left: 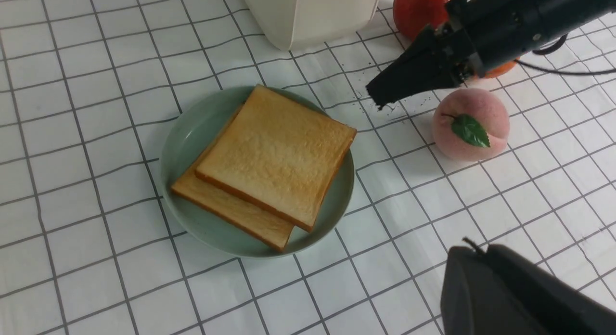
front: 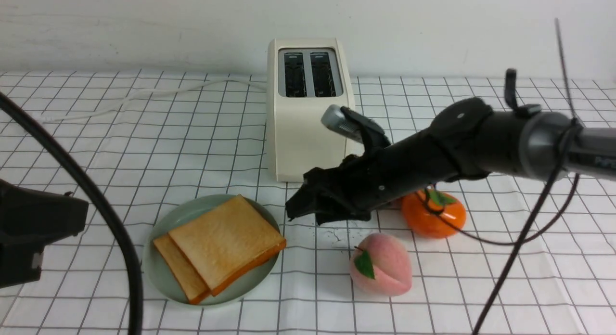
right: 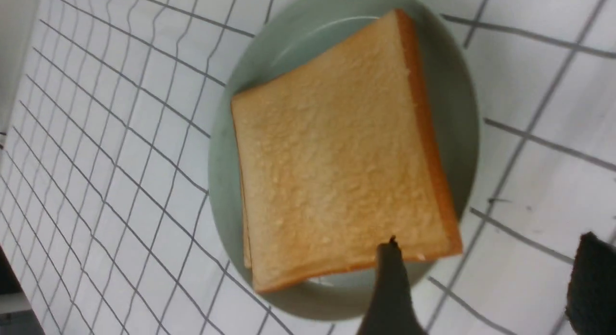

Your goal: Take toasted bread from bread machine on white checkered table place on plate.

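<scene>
Right claw [right: 491, 258]: parted, with a clear gap seen between its two fingertips; nothing is gripped, and it is held beside the plate, apart from the bread.
Left claw [left: 482, 248]: closed, its tips brought together; nothing is seen gripped, and no contact with the bread is made.
Bread [front: 227, 243]: two slices are stacked flat on the plate, the upper laid askew over the lower; one corner of the upper is carried out over the rim, on the right in the front view.
Plate [front: 192, 210]: pale green, set on the table [front: 120, 181] in front of the toaster and to its left.
Toaster [front: 308, 128]: cream, stood upright, its two slots faced upward; its cord [front: 168, 90] is run out to the left.
Fruit: the peach [front: 381, 264] is placed to the right of the plate; the orange fruit [front: 433, 214] is partly covered by the right arm [front: 462, 142].
</scene>
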You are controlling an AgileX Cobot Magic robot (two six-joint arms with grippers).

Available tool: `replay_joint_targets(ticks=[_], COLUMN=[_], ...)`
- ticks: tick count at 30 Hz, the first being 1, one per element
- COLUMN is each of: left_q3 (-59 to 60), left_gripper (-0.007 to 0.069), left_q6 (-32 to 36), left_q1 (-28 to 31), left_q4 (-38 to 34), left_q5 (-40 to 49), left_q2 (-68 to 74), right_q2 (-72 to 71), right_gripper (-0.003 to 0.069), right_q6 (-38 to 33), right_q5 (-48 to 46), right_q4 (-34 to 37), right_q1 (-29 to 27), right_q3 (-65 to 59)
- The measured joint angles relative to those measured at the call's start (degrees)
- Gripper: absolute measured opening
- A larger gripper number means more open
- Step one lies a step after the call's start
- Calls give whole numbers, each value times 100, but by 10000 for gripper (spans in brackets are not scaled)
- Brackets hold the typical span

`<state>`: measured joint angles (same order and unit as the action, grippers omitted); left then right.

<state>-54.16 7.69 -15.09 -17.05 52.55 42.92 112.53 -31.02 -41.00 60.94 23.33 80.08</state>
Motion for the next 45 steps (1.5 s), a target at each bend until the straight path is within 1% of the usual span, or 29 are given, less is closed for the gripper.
replay_joint_targets(ticks=[2,4,5,7,8,13,14,15,16,17,19,20,21,23,25,27,30,31,32,33,35,38,41,43,45], left_q3=[0,0,0,0,0,0,0,0,0,0,0,0,40,144,264,565,1027,1067,1450,1669,1895,2748,3200,3766,4027], left_gripper=[22,22,22,22,22,8,4,-13,-13,-13,-13,-13,-13,-13,-13,-13,-13,-13,-13,-13,-13,-13,-13,-13,-13], left_q6=[0,0,0,0,0,0,0,0,0,0,0,0,0,0,0,0,0,0,-75,-146,-219,-354,-360,-377,-383], left_q1=[0,0,0,0,0,0,0,0,0,0,0,0,0,0,0,0,0,0,0,0,0,0,0,0,0], left_q4=[5,5,5,5,5,44,58,92,105,111,117,117,117,117,117,112,107,107,107,98,78,26,21,3,2], left_q5=[-17,-36,-54,-135,-155,-512,-542,-634,-686,-695,-772,-778,-846,-950,-1054,-1227,-1380,-1391,-1487,-1542,-1628,-2270,-2682,-3178,-3349], left_q2=[0,0,0,0,0,0,0,0,0,0,-48,-57,-175,-429,-687,-1239,-1916,-1969,-2462,-2739,-3014,-3862,-4131,-4286,-4295], right_q2=[-305,-482,-825,-1234,-1277,-2436,-2436,-2750,-2948,-2988,-3509,-3509,-3820,-4131,-4358,-4673,-5167,-5167,-5563,-5808,-6122,-7141,-7722,-8422,-8812], right_gripper=[419,403,372,337,333,197,197,153,121,108,25,19,-12,-17,-17,-11,-9,-9,-8,-8,-8,-7,-7,-7,-6], right_q6=[82,112,140,141,141,155,163,210,303,348,802,844,1215,1675,2030,2498,2850,2871,3102,3187,3303,3768,3989,4384,4585], right_q5=[-135,-190,-263,-340,-340,-793,-811,-959,-1058,-1080,-1382,-1404,-1591,-1842,-2071,-2437,-2728,-2744,-2829,-2855,-2882,-2873,-2783,-2392,-1978], right_q4=[-310,-423,-536,-626,-627,-972,-989,-1176,-1338,-1411,-1962,-2010,-2464,-3017,-3422,-4078,-4618,-4652,-4924,-5051,-5159,-5405,-5444,-5470,-5474], right_q1=[-93,-120,-152,-153,-153,-153,-153,-153,-153,-153,-153,-153,-153,-153,-153,-153,-153,-153,-153,-153,-153,-153,-153,-153,-153], right_q3=[0,0,0,0,0,0,0,0,0,0,0,0,0,0,0,-81,-461,-461,-865,-1126,-1455,-2498,-3001,-3747,-4160])
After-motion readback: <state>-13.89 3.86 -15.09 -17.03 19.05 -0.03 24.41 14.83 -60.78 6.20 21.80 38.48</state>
